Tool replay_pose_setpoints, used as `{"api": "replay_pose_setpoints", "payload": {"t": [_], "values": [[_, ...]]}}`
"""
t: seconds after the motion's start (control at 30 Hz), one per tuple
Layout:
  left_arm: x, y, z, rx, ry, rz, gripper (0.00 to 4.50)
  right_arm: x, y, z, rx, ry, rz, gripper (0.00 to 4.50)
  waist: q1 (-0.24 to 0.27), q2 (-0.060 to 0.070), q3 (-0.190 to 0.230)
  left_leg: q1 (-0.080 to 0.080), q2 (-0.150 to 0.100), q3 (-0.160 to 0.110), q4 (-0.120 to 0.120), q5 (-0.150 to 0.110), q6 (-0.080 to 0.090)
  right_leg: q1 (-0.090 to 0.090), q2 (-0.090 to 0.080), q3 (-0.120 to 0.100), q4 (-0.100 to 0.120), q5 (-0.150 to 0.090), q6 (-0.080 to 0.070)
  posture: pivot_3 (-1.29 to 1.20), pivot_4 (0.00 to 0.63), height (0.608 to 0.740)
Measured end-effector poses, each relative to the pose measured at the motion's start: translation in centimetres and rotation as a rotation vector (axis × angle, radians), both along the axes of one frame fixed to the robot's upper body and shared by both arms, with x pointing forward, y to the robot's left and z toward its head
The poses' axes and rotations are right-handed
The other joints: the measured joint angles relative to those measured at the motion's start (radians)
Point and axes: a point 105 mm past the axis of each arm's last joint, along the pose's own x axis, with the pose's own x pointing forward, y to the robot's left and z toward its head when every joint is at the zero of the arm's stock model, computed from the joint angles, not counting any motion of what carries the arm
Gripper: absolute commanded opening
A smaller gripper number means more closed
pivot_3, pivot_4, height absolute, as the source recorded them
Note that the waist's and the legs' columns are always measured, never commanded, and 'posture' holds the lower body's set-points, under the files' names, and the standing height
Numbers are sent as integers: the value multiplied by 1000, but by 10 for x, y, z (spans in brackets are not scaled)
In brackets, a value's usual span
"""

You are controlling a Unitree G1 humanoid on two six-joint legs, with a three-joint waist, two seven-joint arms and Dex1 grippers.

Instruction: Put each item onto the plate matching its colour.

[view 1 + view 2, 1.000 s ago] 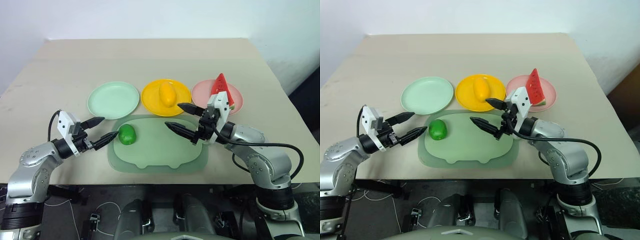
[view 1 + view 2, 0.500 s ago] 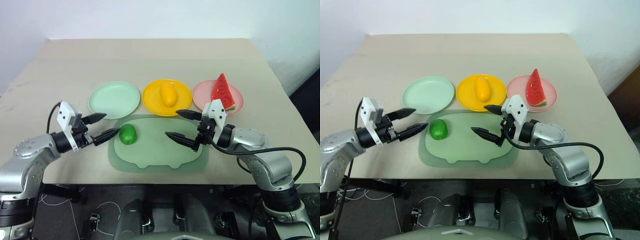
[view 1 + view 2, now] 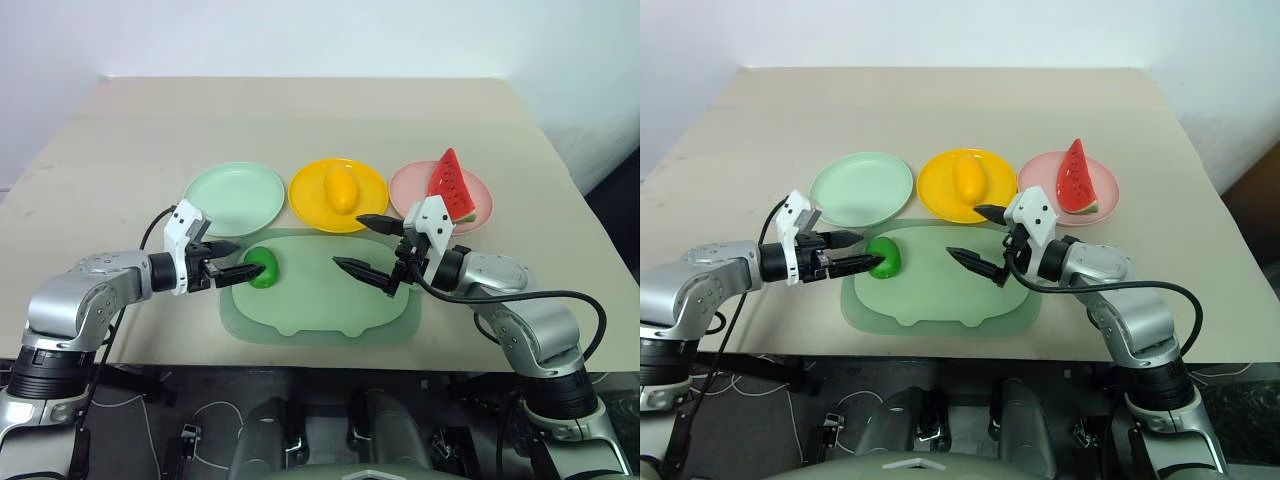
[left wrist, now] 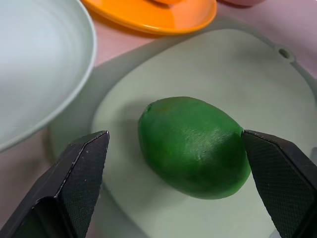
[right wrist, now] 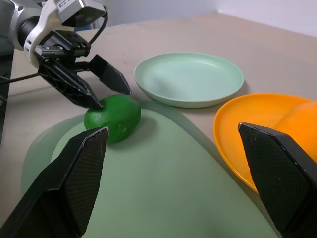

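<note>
The left gripper (image 3: 243, 261), jaws wide, has moved in to straddle the green fruit (image 3: 263, 268) on the mat (image 3: 330, 310).

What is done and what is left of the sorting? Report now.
Done: the mango lies on the yellow plate, and the watermelon wedge stands on the pink plate.
In hand: the left hand is open with its fingers on either side of the green fruit, which sits on the green mat, not yet gripped.
Left: move that fruit onto the bare green plate. The right hand hangs open over the mat.
</note>
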Motion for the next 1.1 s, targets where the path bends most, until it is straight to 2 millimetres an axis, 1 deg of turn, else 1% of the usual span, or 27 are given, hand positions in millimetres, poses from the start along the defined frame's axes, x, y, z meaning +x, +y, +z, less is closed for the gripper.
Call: {"api": "replay_pose_setpoints", "payload": {"t": [0.07,0.27,0.43,0.47,0.53,0.67,0.7,0.87,1.0,1.1], "values": [[2,-4,-5,-18,24,-11,4500,1,-1,0,-3,-8,-8,4464,0,0,0,1,0,0,0,0,0,1,0,0,0,0,0,0,150,696],[3,-34,-24,-65,67,-91,4500,3,-3,0,-12,-19,-23,4464,2,0,0,2,0,-1,2,0,0,4,0,0,1,0,-1,0,150,696],[16,-36,-27,-75,43,-67,4500,7,-6,-1,-18,-21,-41,4464,2,0,-1,2,0,-2,6,0,0,5,-1,-1,2,-1,-1,0,150,696],[18,-35,-28,-72,34,-60,4101,8,-8,-1,-18,-25,-46,4500,1,0,-1,2,0,-2,6,0,0,5,-1,-1,2,-1,-1,0,150,696],[20,-32,-29,-68,22,-48,3632,9,-9,-1,-15,-30,-52,4500,1,0,-1,2,0,-2,6,0,0,5,-1,-1,2,-1,-2,0,150,696],[23,-28,-31,-57,5,-27,2273,12,-12,-2,-18,-39,-60,4500,1,0,-1,2,0,-3,6,0,0,5,-1,-1,3,0,-3,0,150,696],[23,-28,-32,-59,5,-26,2111,12,-12,-3,-17,-38,-60,4500,1,0,-1,2,0,-3,6,0,0,5,-1,-1,3,0,-3,0,150,696],[22,-29,-30,-76,16,-19,2086,14,-14,-3,-20,-47,-64,4500,1,0,-1,1,0,-3,7,0,0,5,-1,-1,3,0,-2,0,150,696],[19,-26,-28,-87,34,-10,2085,15,-14,-4,-22,-47,-64,4500,1,0,-1,1,0,-3,7,0,0,4,-1,-1,4,0,-2,0,150,696],[16,-22,-21,-76,19,-15,2085,15,-15,-4,-29,-52,-63,4500,1,0,-1,0,0,-3,8,0,0,3,-1,-1,5,0,-2,0,150,696]]}}
